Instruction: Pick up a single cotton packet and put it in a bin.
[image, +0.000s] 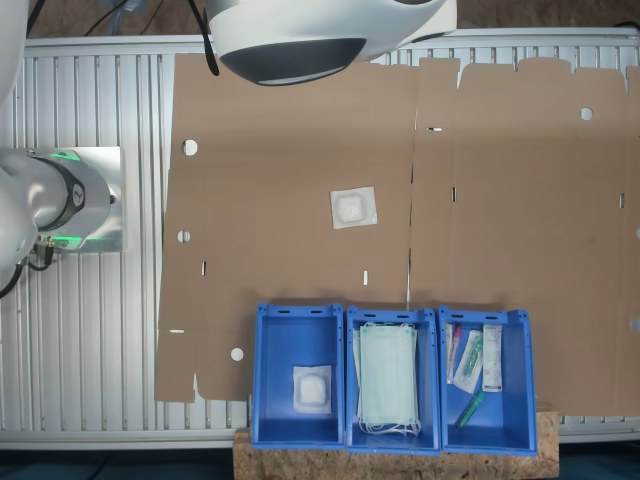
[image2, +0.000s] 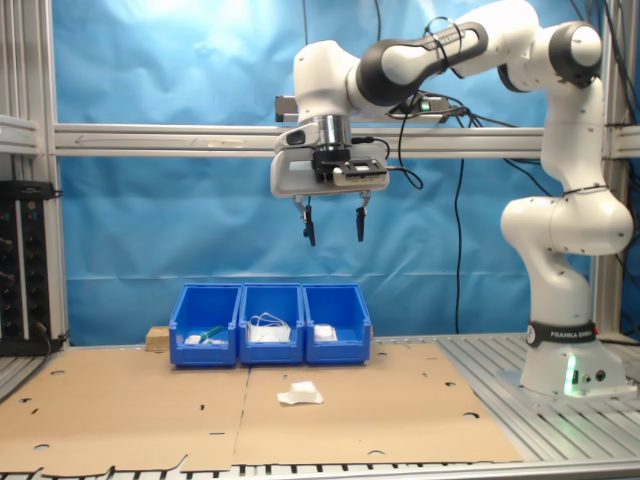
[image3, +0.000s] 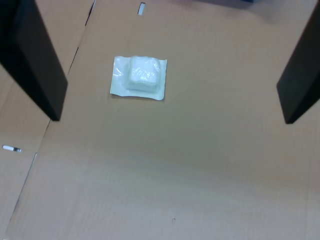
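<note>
Cardboard sheeting (image: 300, 180) covers most of the ribbed metal table (image: 90, 330), its cut edges and small punched holes visible in both exterior views. One cotton packet (image: 354, 207) lies flat on the open cardboard, well apart from every edge and from the crates; the same packet appears in the second exterior view (image2: 300, 394) and in the wrist view (image3: 138, 77), with bare cardboard all around it. The gripper (image2: 333, 226) hangs high above the table, fingers spread and holding nothing; in the wrist view its two dark fingers (image3: 35, 60) stand wide apart on either side of the packet.

Three blue crates sit side by side at one border of the cardboard. The bin (image: 270, 400) at the first exterior view's left holds a second cotton packet (image: 312, 388). The middle crate (image: 352, 420) holds pale green face masks (image: 388, 385). The third crate (image: 522, 400) holds syringes and long packets (image: 478, 365). Print on the arm's base (image2: 562, 340) reads "FRANKA EMIKA".
</note>
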